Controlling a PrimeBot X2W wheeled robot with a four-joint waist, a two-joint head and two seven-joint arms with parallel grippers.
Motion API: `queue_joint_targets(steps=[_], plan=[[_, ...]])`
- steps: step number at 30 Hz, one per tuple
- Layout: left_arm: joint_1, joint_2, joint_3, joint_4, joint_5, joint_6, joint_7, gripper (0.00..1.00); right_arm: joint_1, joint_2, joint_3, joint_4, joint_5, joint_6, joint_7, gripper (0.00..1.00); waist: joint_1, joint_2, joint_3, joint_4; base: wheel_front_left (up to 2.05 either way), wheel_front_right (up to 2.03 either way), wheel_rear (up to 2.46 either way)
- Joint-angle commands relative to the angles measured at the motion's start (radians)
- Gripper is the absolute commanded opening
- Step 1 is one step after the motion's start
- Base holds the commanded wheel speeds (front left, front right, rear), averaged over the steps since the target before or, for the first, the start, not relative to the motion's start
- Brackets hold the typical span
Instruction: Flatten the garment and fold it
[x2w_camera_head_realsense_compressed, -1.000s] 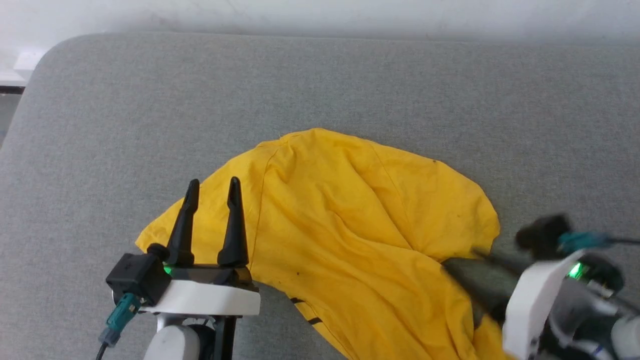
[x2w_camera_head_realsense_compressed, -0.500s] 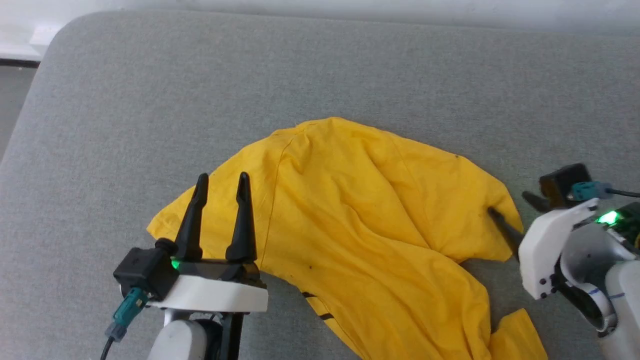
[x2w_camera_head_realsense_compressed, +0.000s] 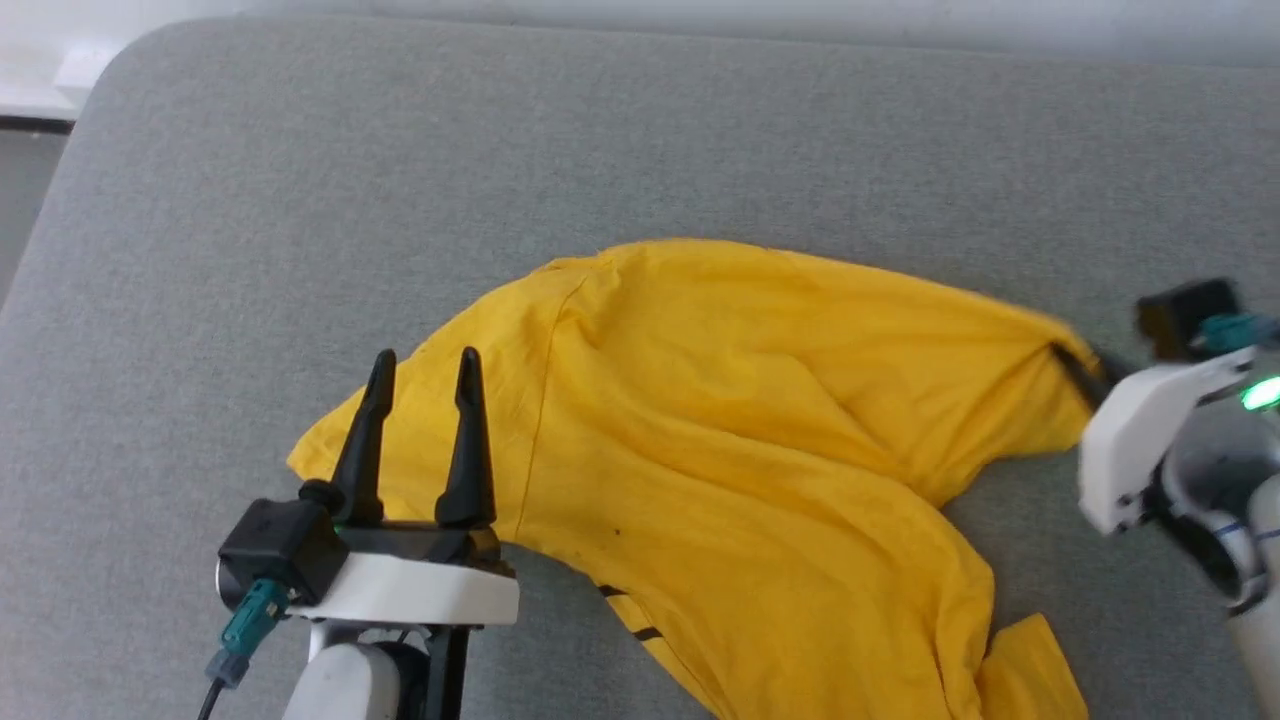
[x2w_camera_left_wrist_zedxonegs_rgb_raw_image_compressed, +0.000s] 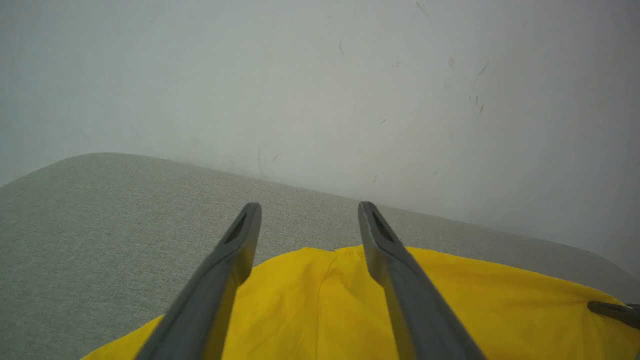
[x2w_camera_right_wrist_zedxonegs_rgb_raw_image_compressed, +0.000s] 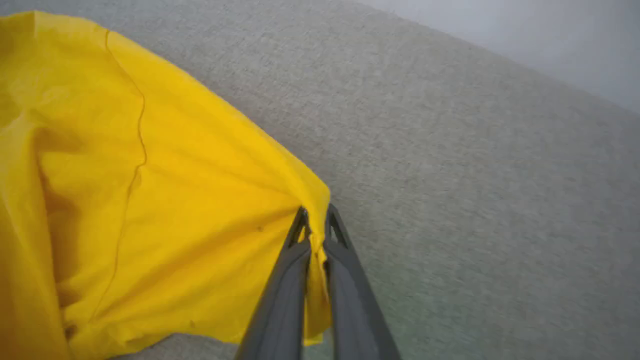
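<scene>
A: On the grey pad (x2w_camera_head_realsense_compressed: 300, 150), where's the shirt (x2w_camera_head_realsense_compressed: 750, 400)?
B: Crumpled mid-pad; the right gripper (x2w_camera_right_wrist_zedxonegs_rgb_raw_image_compressed: 314, 225) pinches its right edge, the left gripper (x2w_camera_head_realsense_compressed: 423, 360) hangs over its left part, jaws apart, empty.

White wrists (x2w_camera_head_realsense_compressed: 420, 600), black tapered fingers (x2w_camera_head_realsense_compressed: 465, 450), teal plugs (x2w_camera_head_realsense_compressed: 245, 618).

Garment (x2w_camera_head_realsense_compressed: 740, 400) x1. End effector x2: left (x2w_camera_head_realsense_compressed: 425, 358), right (x2w_camera_right_wrist_zedxonegs_rgb_raw_image_compressed: 315, 215). Grey surf. (x2w_camera_head_realsense_compressed: 640, 130) x1.

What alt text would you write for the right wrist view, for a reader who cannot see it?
The right gripper is shut on an edge of the yellow garment, pinching a bunched fold between its dark fingers. The garment spreads left over a grey fabric surface.
</scene>
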Motion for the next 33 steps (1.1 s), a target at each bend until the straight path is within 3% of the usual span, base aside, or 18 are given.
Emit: queue_joint_targets(steps=[1, 5, 8, 14, 15, 16, 17, 20, 25, 33], plan=[[0.014, -0.002, 0.013, 0.004, 0.013, -0.006, -0.005, 1.00, -0.037, -0.029, -0.044, -0.018, -0.018, -0.002, -0.016, 0.00, -0.0001, -0.0001, -0.038, -0.047, 0.00, 0.00, 0.00], [0.018, -0.002, 0.024, 0.001, 0.028, -0.015, -0.005, 1.00, -0.062, -0.101, -0.169, -0.066, -0.081, -0.002, -0.015, 0.00, -0.0001, -0.0001, -0.042, -0.081, 0.00, 0.00, 0.00], [0.011, -0.002, 0.023, 0.001, 0.035, -0.018, -0.005, 1.00, -0.038, -0.192, -0.236, -0.092, -0.182, -0.002, -0.012, 0.00, -0.0001, -0.0001, -0.029, -0.093, 0.00, 0.00, 0.00], [-0.004, -0.002, 0.008, 0.014, 0.031, -0.020, -0.005, 1.00, 0.077, -0.263, -0.265, -0.055, -0.263, -0.002, 0.003, 0.00, -0.0001, -0.0001, 0.000, -0.099, 0.00, 0.00, 0.00], [-0.006, -0.002, 0.005, 0.019, 0.032, -0.021, -0.005, 1.00, 0.101, -0.255, -0.255, -0.039, -0.258, -0.002, 0.023, 0.21, -0.0001, -0.0001, 0.005, -0.100, 0.00, 0.00, 0.00], [-0.008, -0.002, 0.002, 0.023, 0.032, -0.021, -0.005, 1.00, 0.124, -0.238, -0.250, -0.022, -0.242, -0.002, 0.058, 0.64, -0.0001, -0.0001, 0.007, -0.101, 0.00, 0.00, 0.00], [-0.011, -0.002, 0.001, 0.027, 0.032, -0.021, -0.005, 1.00, 0.145, -0.219, -0.242, -0.011, -0.221, -0.002, 0.097, 1.00, -0.0001, -0.0001, 0.009, -0.101, 0.00, 0.00, 0.00], [-0.014, -0.002, 0.004, 0.033, 0.035, -0.022, -0.005, 1.00, 0.151, -0.181, -0.229, -0.031, -0.181, -0.002, 0.134, 1.00, -0.0001, -0.0001, 0.012, -0.106, 0.00, 0.00, 0.00], [-0.014, -0.002, 0.023, 0.033, 0.049, -0.026, -0.005, 1.00, 0.074, -0.107, -0.300, -0.141, -0.235, -0.002, 0.002, 1.00, -0.0001, -0.0001, 0.005, -0.125, 0.00, 0.00, 0.00], [-0.014, -0.002, 0.040, -0.008, 0.073, -0.028, -0.005, 1.00, 0.081, 0.214, -0.452, -0.366, -0.287, -0.002, -0.263, 1.00, -0.0001, -0.0001, -0.014, -0.148, 0.00, 0.00, 0.00]])
